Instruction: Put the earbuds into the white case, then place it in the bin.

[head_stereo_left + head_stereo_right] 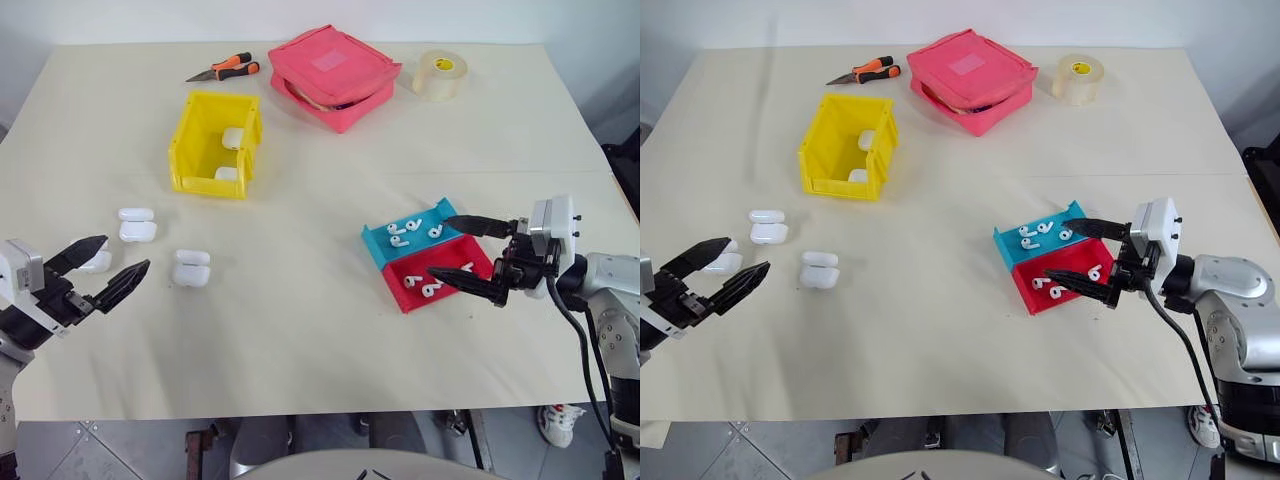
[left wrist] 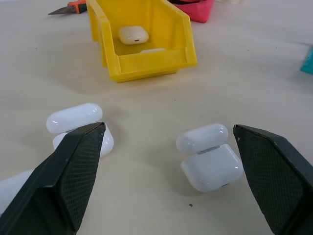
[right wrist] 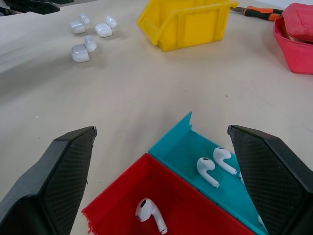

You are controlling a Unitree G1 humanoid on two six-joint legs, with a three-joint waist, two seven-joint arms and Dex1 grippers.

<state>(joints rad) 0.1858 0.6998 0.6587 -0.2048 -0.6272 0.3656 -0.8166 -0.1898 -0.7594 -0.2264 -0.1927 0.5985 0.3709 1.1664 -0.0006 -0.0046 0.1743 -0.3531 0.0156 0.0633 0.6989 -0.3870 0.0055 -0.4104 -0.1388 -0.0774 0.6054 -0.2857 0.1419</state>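
R gripper (image 1: 472, 255) wide open, empty, over red tray (image 1: 440, 274) to pick earbuds (image 1: 420, 284); L gripper (image 1: 108, 265) gaping, empty, near open case (image 1: 191, 268) left of tray.

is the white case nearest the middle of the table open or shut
Open. The white case lies on the table with its hinged lid swung back from the body, a gap showing between them.

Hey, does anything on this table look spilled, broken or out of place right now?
Nothing looks spilled or damaged. Three white cases sit open on the table by the left gripper, two more lie in the yellow bin, and earbuds stay inside the blue and red trays near the right gripper. Both grippers are open and empty.
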